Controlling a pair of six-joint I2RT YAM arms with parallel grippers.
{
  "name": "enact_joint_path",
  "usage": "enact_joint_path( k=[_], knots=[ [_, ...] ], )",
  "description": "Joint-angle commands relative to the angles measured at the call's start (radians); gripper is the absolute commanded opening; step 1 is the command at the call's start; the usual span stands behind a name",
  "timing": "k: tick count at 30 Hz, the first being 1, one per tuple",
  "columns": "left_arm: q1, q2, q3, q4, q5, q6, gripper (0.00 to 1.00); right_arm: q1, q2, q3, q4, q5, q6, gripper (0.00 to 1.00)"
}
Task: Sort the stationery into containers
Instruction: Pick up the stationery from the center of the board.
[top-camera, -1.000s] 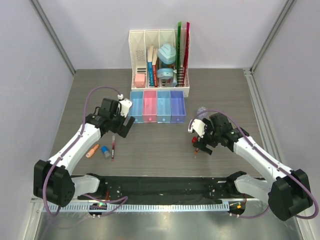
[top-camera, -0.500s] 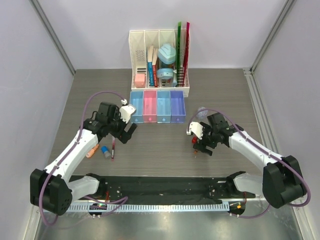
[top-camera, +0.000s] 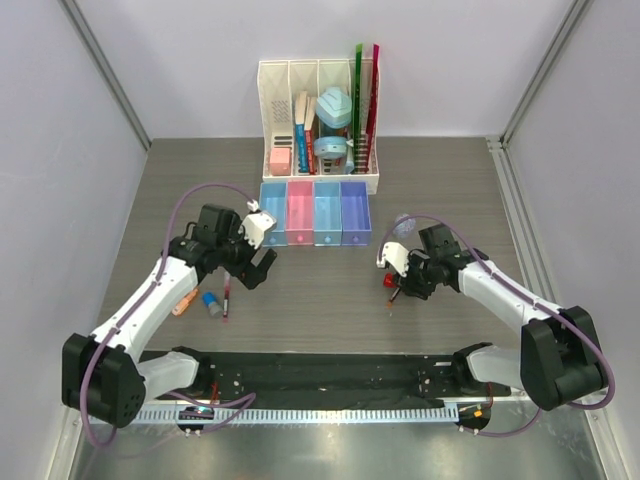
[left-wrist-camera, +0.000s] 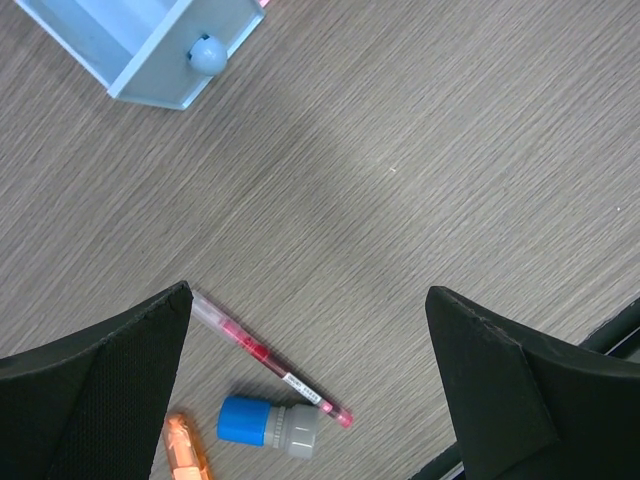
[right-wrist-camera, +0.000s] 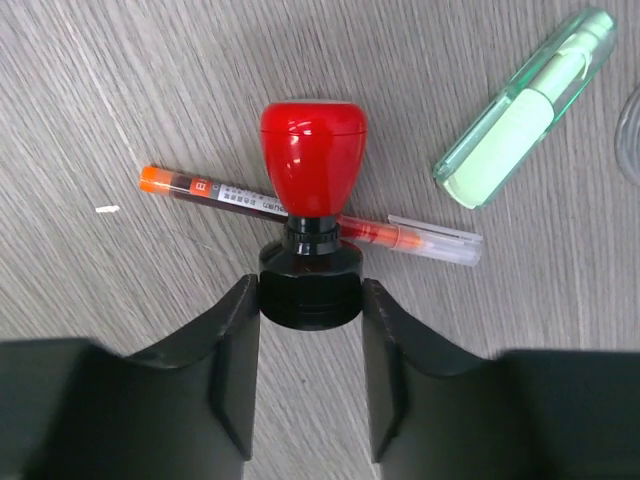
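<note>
Two grippers show in the overhead view. My left gripper (top-camera: 250, 265) hangs left of centre, jaws wide apart and empty, above the table (top-camera: 320, 290) and just right of a loose group: a thin dark-red pen (top-camera: 227, 295), a blue-capped cylinder (top-camera: 211, 304) and an orange piece (top-camera: 184, 301). My right gripper (top-camera: 397, 285) sits right of centre on the red-capped cylinder (top-camera: 389, 281). The containers (top-camera: 314, 212) stand in a joined row at upper centre, close beside the left gripper but apart from the right, in front of the white rack (top-camera: 275, 100).

Left wrist view: my fingers (left-wrist-camera: 90, 400) fill the lower corners, spread. The pen, blue-capped cylinder and orange piece lie at lower left on matt wood-grain laminate. The blue bin (left-wrist-camera: 175, 75), with its round knob, is at upper left.

Right wrist view: my pads (right-wrist-camera: 235, 370) are closed in on the black base (right-wrist-camera: 310, 295) of the red-capped cylinder, touching both sides as far as I can judge. The cap is glossy, domed hard plastic. The base is round and may roll in the grip. A second pen (right-wrist-camera: 200, 187), clear-barrelled with an orange tip, crosses under the neck. A translucent green piece (right-wrist-camera: 520, 110) lies at upper right.

Step in hand, by my judgement: secure this grip. Procedure:
1. Keep the pads square on the base, clear of the narrow neck.
2. Clamp firmly.
3. Lift straight up so the pen beneath is not dragged.
4. Carry to a bin.
</note>
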Motion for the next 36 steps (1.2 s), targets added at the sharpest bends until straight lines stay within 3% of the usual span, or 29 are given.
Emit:
enact_joint_path(
  k=[1,2,6,13,20,23,27,36],
  knots=[
    [0.005,0.044,0.024,0.037,0.059,0.017,1.00,-0.002,-0.024,-0.003,0.021,-0.037,-0.013,0.29],
    [0.005,0.058,0.028,0.044,0.070,0.018,1.00,-0.002,-0.033,-0.001,0.021,-0.039,-0.013,0.20],
    [0.005,0.130,0.068,0.056,0.142,0.021,1.00,-0.001,-0.089,0.001,0.006,-0.032,-0.004,0.12],
    [0.005,0.265,0.177,0.053,0.364,0.012,0.99,0.021,-0.248,0.068,-0.046,-0.011,0.034,0.06],
    [0.005,0.374,0.308,-0.028,0.717,0.047,0.97,0.087,-0.313,0.148,-0.005,0.001,0.112,0.06],
    [0.003,0.443,0.393,-0.136,0.832,0.118,0.94,0.114,-0.299,0.177,0.020,-0.009,0.146,0.06],
    [0.000,0.522,0.534,-0.393,0.983,0.294,0.92,0.120,-0.270,0.217,0.040,-0.040,0.181,0.06],
    [-0.059,0.722,0.760,-0.769,1.047,0.595,0.89,0.202,-0.149,0.381,0.017,-0.085,0.244,0.06]
  ],
)
